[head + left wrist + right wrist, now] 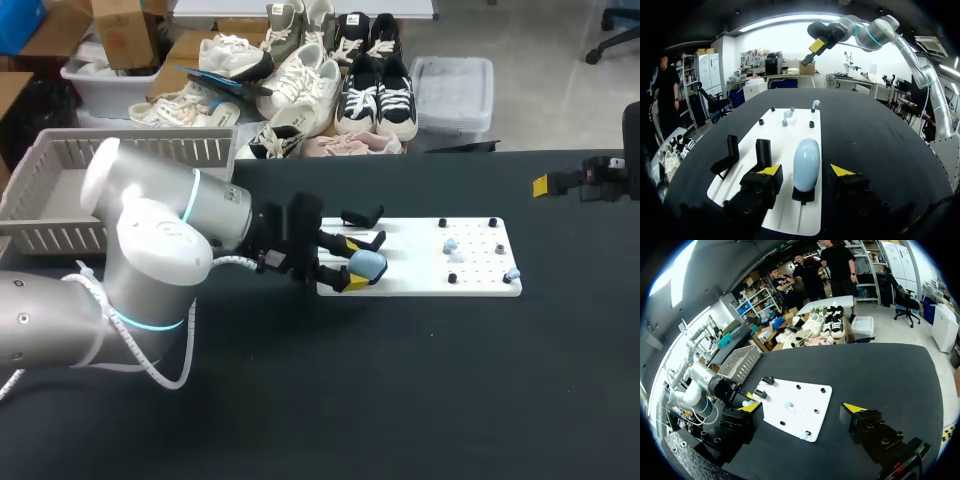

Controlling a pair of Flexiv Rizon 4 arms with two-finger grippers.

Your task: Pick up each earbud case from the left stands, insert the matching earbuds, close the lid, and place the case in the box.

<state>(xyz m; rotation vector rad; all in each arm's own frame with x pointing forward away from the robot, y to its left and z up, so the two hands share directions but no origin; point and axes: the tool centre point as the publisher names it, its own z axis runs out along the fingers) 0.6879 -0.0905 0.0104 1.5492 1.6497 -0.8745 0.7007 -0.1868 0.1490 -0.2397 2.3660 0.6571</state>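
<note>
The left hand point(806, 171) is spread, with 1 yellow-tipped finger on either side of the pale blue earbud case point(806, 159). In the left wrist view a sliver of white board point(782, 135) shows between each fingertip and the case, so neither finger touches it. The case stands upright on a small black stand point(803, 195) at the near end of the board, with 2 empty black stands point(729, 156) beside it. 2 light blue earbuds point(788, 115) sit among black pegs at the board's far end.

The right hand point(802, 409) is spread wide and holds nothing. It hangs above the dark counter point(880, 370), well apart from the board.

In the head view the case and the left hand's fingers cover much of the stand under the case. The right hand is cut off at that view's edge. The case's lid seam cannot be made out, and the earbuds are too small to show any detail. The white slatted box point(160, 152) stands behind the left arm, which partly hides it.
</note>
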